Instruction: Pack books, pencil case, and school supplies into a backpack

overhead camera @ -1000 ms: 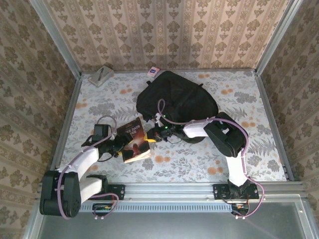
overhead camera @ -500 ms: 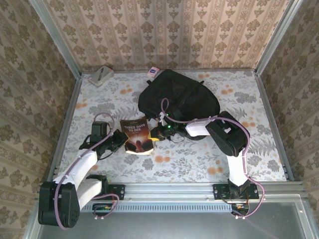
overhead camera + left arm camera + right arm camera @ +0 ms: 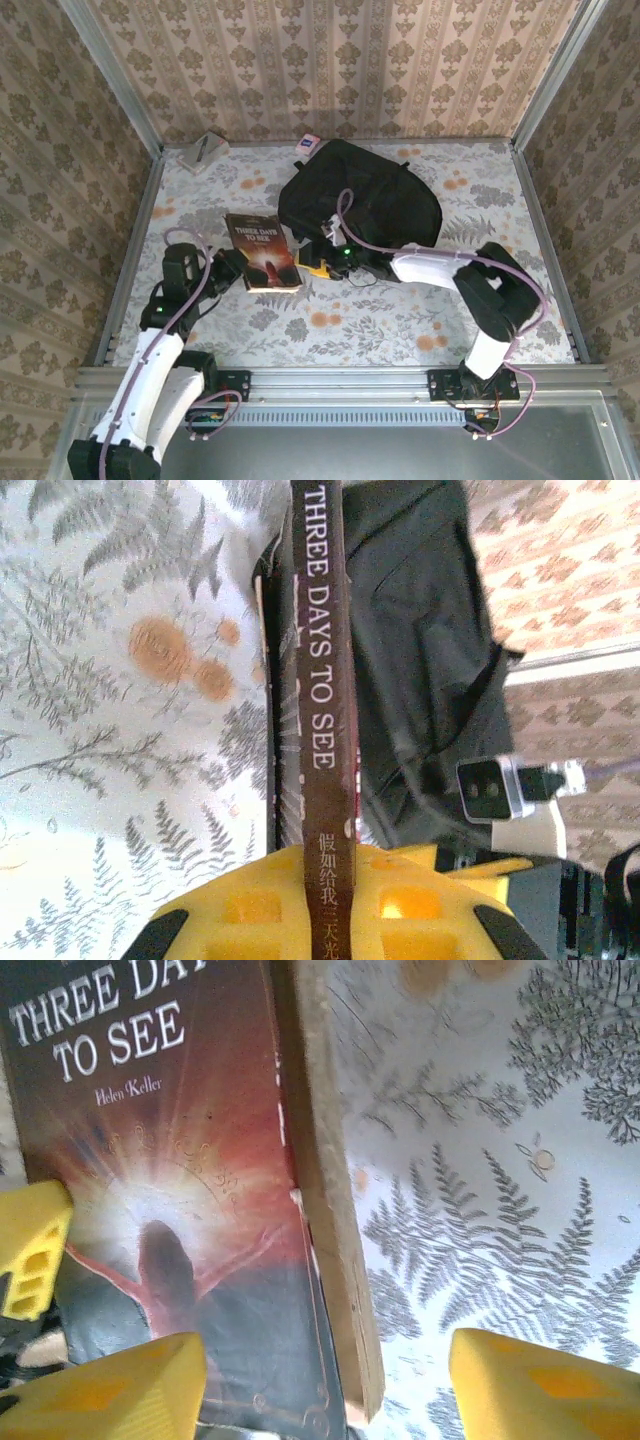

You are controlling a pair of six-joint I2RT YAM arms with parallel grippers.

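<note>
Your dark paperback book with the orange glow and white title [image 3: 262, 250] sits left of centre on the floral counter [image 3: 400, 330], cover facing up, just beside the near-left corner of the large soft black fabric backpack [image 3: 365, 200]. Its long axis runs roughly from the near edge toward the far wall, leaning a little to the left at the far end. Whether it is lifted clear of the counter or resting on it is not something you can settle from these views.

Your left claw [image 3: 232, 268] is clenched on the book at the spine side. The left wrist view shows the spine pinched across its thickness between the yellow pads, low on the spine near its near end.

Your right claw [image 3: 318, 266] is at the opposite long edge, the page side. Its yellow fingers [image 3: 540, 1390] stand released and well apart, one over the cover and one out over the counter, with the page edge between them and nothing gripped.

The bag lies to the far right of the book, so the book has to travel away from the left arm's side. The right arm is the nearer one to the backpack. I'd judge the book must turn short edge first toward the bag's mouth, which I cannot make out here.

A tiny pink-white packet [image 3: 308, 143] lies at the far wall behind the backpack.
</note>
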